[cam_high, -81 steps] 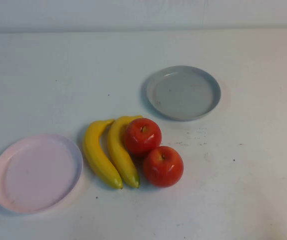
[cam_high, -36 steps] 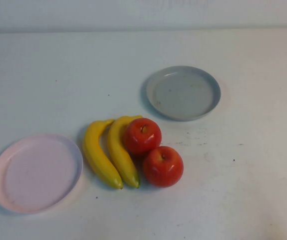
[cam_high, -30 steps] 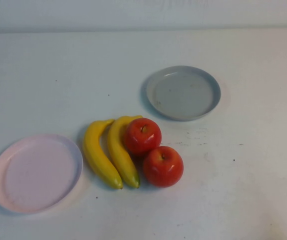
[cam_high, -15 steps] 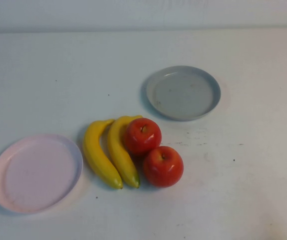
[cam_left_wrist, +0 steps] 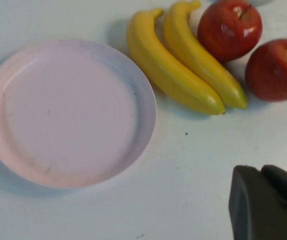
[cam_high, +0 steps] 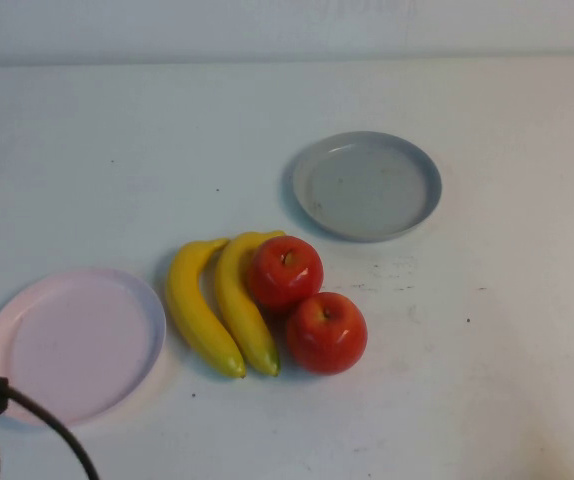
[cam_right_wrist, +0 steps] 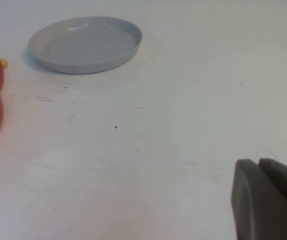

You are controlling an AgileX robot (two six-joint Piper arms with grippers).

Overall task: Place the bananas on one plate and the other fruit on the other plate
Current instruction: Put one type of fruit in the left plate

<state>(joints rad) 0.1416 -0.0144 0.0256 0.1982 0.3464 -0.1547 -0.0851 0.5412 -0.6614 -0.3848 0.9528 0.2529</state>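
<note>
Left gripper (cam_left_wrist: 263,200), jaws pressed together, near the pink plate (cam_high: 27,310); glossy yellow bananas (cam_high: 217,305) touch red apples (cam_high: 307,305) mid-counter (cam_high: 507,330); grey plate (cam_high: 367,215) beyond; right gripper (cam_right_wrist: 266,197), jaws together.

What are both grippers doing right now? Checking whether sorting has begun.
Left gripper: closed, empty, beside the pink plate.
Right gripper: closed, empty, over bare table.

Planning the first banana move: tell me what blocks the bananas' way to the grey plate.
The far apple touches the inner banana on the grey plate's side. Lifting clears it. Left gripper hangs near the pink plate; right gripper sits apart.
</note>
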